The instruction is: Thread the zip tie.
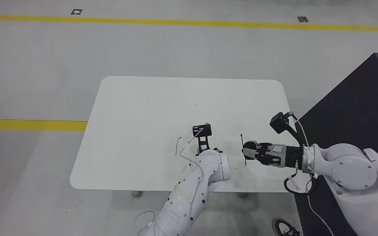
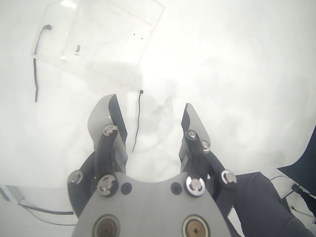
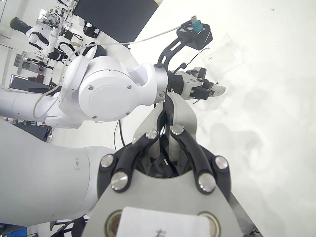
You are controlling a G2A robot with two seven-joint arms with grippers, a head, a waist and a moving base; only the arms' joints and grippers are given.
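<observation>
A black zip tie (image 1: 242,146) is held level in my right gripper (image 1: 247,151), near the table's front edge. In the right wrist view its ridged strap (image 3: 168,114) runs between the shut fingers of that gripper (image 3: 170,99). My left gripper (image 2: 150,102) hangs open above the table, a short way to the left of the right one. A thin black zip tie (image 2: 138,122) lies flat on the table below the gap between its fingers. From the right wrist, the left gripper (image 3: 218,90) is seen side-on.
A clear plastic bag (image 2: 103,35) lies on the white table (image 1: 147,106) beyond the left gripper. Another black zip tie (image 2: 36,75) rests at the bag's edge (image 1: 179,144). A black panel (image 1: 348,100) borders the table on the right.
</observation>
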